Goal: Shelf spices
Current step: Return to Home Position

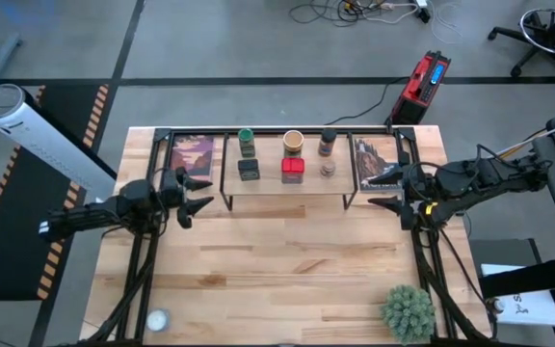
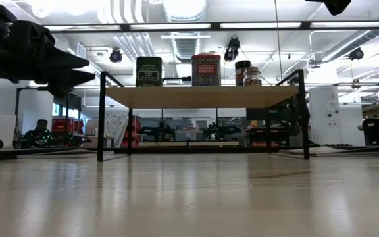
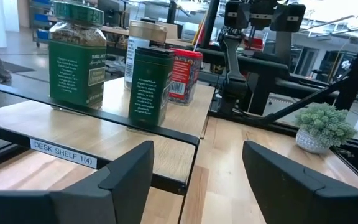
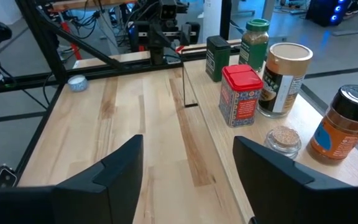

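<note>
At the near edge of the desk I read a small green spiky plant on the right and a small pale round object on the left.

Mid-desk, the left pincer hovers just outside the left end of the shelf, fingers spread and empty. The right pincer hovers just outside the right end, also spread and empty. The shelf's black legs stand between the two pincers.

All six spices stand on the shelf plank. The near row, left to right, holds the small black box, the red square tin and the tiny clear jar. The far row holds the green-lidded jar, the tan round jar and the dark-capped brown bottle.

A picture card flanks each shelf end, left and right, each just beyond its pincer. A red box sits on the floor past the far right corner.
</note>
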{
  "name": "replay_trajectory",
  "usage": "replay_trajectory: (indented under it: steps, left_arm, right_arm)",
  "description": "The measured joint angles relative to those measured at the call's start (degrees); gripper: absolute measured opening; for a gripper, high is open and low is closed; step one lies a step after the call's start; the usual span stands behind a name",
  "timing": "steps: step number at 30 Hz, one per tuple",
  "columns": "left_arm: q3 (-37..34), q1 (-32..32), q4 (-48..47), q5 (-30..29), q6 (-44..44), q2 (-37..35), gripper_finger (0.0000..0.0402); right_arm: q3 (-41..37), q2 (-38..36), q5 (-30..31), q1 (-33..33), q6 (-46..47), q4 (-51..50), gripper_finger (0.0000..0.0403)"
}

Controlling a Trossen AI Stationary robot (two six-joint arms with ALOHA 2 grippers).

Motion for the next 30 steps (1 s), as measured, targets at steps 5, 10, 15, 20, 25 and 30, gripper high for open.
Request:
replay_trajectory:
  steps: [5,10,15,20,25,30]
  left_arm:
    - [0.44,-0.02,-0.03,0.00,0.02,1.90,0.0227]
    - [0.57,-0.02,0.03,0.00,0.02,3.49,0.0219]
    - [0.64,-0.02,0.09,0.02,0.02,5.37,0.0213]
    - [0.69,-0.02,0.16,0.02,0.02,7.42,0.0210]
    - [0.74,-0.02,0.28,0.04,0.02,9.59,0.0217]
    - [0.75,-0.02,0.29,0.07,0.02,11.73,0.0226]
  right_arm:
    - [0.00,0.00,0.02,0.00,-0.01,0.01,0.0220]
    - [0.00,0.00,0.02,0.00,-0.04,0.00,0.0224]
    - [0.00,0.00,0.02,0.00,-0.04,0.01,0.0235]
    - [0.00,0.00,0.00,0.00,-0.06,0.00,0.0243]
    - [0.00,-0.03,0.00,0.00,-0.04,0.00,0.0249]
    - [0.00,-0.83,-0.01,-0.02,0.02,0.00,0.0252]
